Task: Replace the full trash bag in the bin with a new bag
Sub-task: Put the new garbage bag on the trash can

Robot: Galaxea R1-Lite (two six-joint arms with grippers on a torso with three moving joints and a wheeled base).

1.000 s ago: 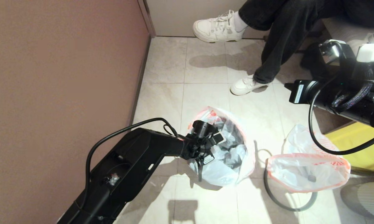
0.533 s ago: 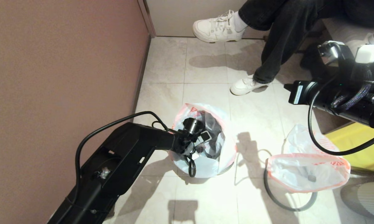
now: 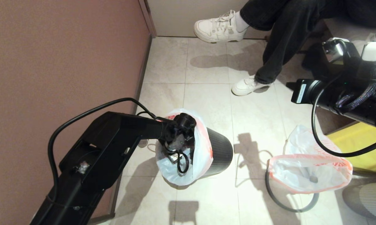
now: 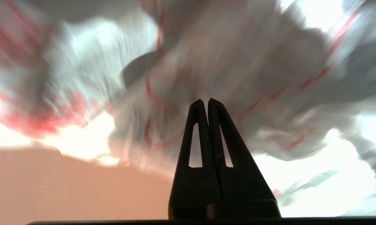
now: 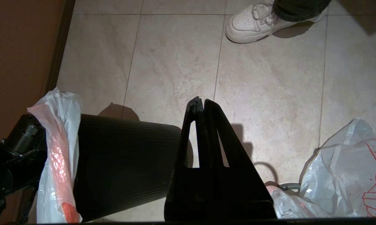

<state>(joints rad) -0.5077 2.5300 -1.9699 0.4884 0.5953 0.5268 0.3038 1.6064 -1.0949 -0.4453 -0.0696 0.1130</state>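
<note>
The bin (image 3: 218, 152), a dark ribbed tub, leans over with its mouth toward the wall on the left. The new bag (image 3: 201, 147), whitish film with a pink-red edge, is draped over that mouth. My left gripper (image 4: 205, 101) is shut, pushed into the bag's opening (image 3: 175, 147); film fills its view, and no film shows between the jaws. The full trash bag (image 3: 309, 170) lies on the floor to the right, over a thin hoop (image 3: 270, 191). My right gripper (image 5: 200, 101) is shut and empty, held high above the tiles between bin (image 5: 122, 168) and full bag (image 5: 347, 178).
A brown wall (image 3: 59, 78) runs close along the left of the bin. A seated person's white shoes (image 3: 247, 86) and dark trouser legs are at the back. My right arm (image 3: 341, 97) hangs at the right above a yellow surface (image 3: 366, 147). Bare tiles lie in front.
The bin with its bag has moved left toward the wall and tipped from upright onto a lean, following my left arm as it drew back. The right bag and right arm stayed put.
</note>
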